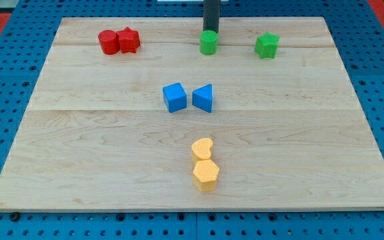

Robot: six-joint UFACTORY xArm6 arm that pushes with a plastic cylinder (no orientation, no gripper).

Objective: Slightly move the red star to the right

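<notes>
Wood board on blue pegboard.

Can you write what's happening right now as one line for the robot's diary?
my tip: at green cylinder, its far side | red star: top left, touching red cylinder, not yet pushed | tip well right of star
</notes>
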